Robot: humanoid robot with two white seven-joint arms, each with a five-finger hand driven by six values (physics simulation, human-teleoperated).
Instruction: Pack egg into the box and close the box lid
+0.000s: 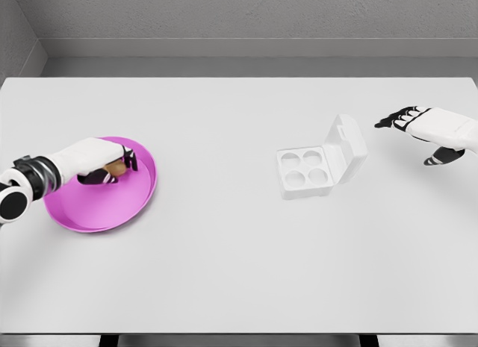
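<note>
While the right hand [418,127] hangs over the far right part of the white table [239,272] with its dark-tipped fingers [394,120] stretched out and spread, holding nothing, the left hand [104,162] reaches in from the left edge and sits inside the pink plate [97,213]. Its fingers are curled down around a small tan egg [114,168], which shows only partly between them, so the hand looks closed on it, though how firm the hold is cannot be told. The egg is low over the far part of the plate, and whether it touches the plate's surface is not clear. The plate lies on the left side of the table, near the left edge, and the rest of its pink surface shows nothing else. The box [321,162], a small white carton, stands right of the middle of the table, well apart from the plate and somewhat nearer to the right hand, but not touching it. Its tray [305,172] has four round cups, and each one shows only white. The lid [345,149] is open, hinged along the right side of the tray and tilted up and back toward the right. The right hand's thumb [442,157] points down and to the left, away from the other fingers.
</note>
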